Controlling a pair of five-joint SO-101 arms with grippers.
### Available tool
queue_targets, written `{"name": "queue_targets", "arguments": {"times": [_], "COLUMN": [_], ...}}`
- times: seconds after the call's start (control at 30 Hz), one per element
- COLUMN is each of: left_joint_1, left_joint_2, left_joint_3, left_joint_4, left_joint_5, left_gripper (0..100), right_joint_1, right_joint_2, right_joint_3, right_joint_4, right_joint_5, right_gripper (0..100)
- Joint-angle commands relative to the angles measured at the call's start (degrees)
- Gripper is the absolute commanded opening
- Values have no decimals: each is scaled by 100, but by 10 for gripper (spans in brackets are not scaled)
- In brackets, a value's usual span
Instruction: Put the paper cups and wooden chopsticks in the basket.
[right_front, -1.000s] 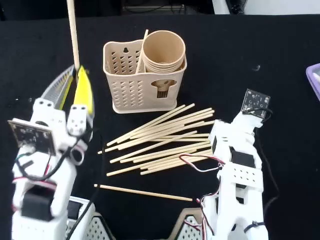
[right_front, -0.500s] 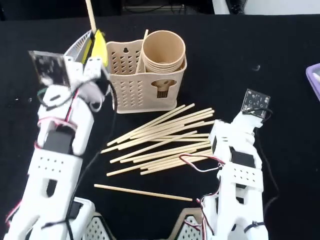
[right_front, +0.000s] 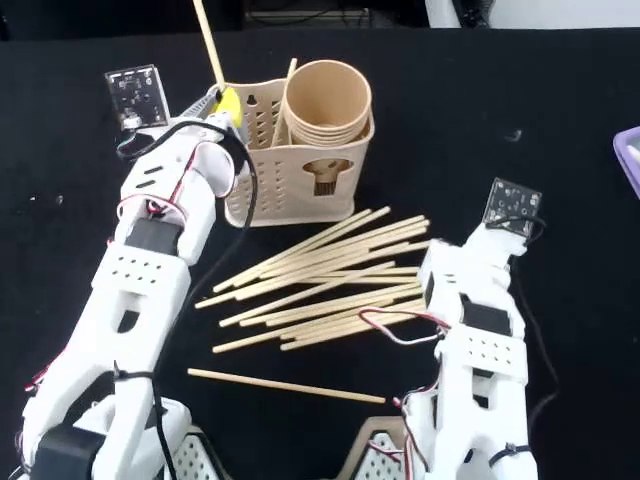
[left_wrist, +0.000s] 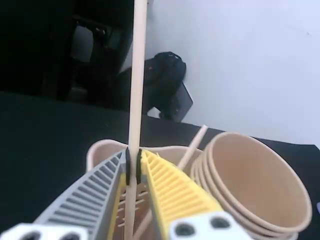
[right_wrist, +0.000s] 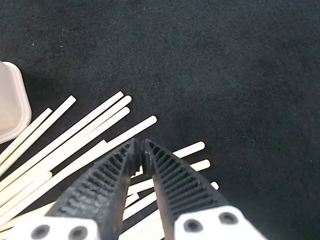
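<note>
Chopstick (left_wrist: 137, 75) in left end effector (left_wrist: 133, 161), top cut off.

No text, labels or numbers legible anywhere (basket (right_front: 265, 182) front wall carries a cut-out pictogram, no lettering).

You have a black cloth table (right_wrist: 235, 60), matt and faintly fuzzy. The basket (right_front: 262, 190) is smooth beige plastic with a dull sheen. The cups (left_wrist: 260, 190) are matt tan paper. The chopsticks (right_front: 320, 275) and the chopstick (left_wrist: 137, 75) clamped in your left gripper (left_wrist: 133, 157) are bare pale wood. Left gripper: ribbed grey and yellow plastic. The right gripper (right_wrist: 139, 146): ribbed black plastic.
</note>
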Motion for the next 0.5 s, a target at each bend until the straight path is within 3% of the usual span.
{"name": "queue_targets", "arguments": {"times": [0.0, 0.13, 0.47], "left_joint_1": [268, 242, 171], "left_joint_2": [9, 9, -141], "left_joint_3": [-444, -426, -989], "left_joint_4": [-79, 105, 1802], "left_joint_5": [53, 53, 53], "left_gripper": [39, 127, 126], "right_joint_1": [-53, -53, -53], "right_joint_2": [-101, -101, -101], "right_joint_3": [-22, -22, -22], "right_joint_4": [-167, -167, -167], "right_joint_5": [-18, -18, -18], "right_gripper": [29, 29, 29]}}
